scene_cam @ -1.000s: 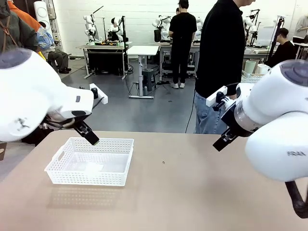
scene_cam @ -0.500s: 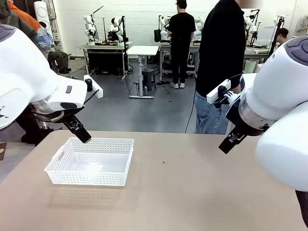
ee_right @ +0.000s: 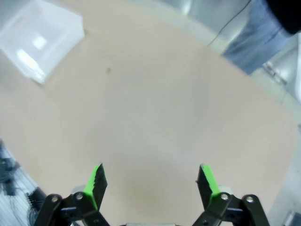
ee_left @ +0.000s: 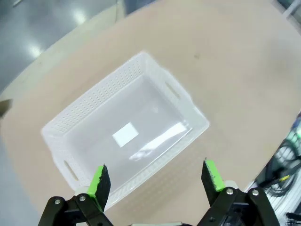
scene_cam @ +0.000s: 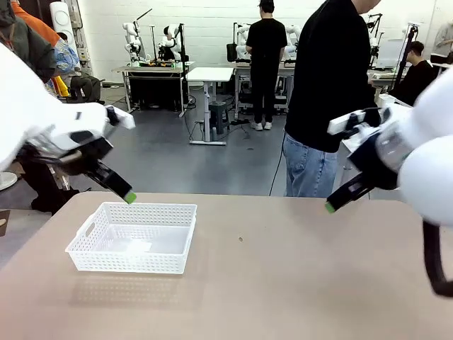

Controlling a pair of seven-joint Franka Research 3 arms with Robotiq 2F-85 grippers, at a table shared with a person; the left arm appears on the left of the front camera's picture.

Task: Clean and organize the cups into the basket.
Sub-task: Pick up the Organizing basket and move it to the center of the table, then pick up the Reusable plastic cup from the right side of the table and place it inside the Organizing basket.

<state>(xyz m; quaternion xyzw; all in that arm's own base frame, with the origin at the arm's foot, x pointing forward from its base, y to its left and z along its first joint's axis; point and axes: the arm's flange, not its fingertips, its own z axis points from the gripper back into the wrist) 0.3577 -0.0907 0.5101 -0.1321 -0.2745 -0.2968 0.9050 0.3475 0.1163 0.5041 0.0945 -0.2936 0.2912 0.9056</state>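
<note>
I'm driving from what looks like a robotics lab: my white left arm [scene_cam: 35, 120] and right arm [scene_cam: 425, 170] reach over a plain tan bench [scene_cam: 283, 283] in an open room with a grey floor [scene_cam: 212, 170] and a white-painted brick wall [scene_cam: 205, 28]. On the far side stand work tables [scene_cam: 152, 69] loaded with gear and cables, with people [scene_cam: 267, 49] standing among them.

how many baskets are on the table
1: the white perforated plastic basket sits on the robot's left side of the table, toward the far edge, with a pale patch on its floor. No other basket seems hidden.
</note>
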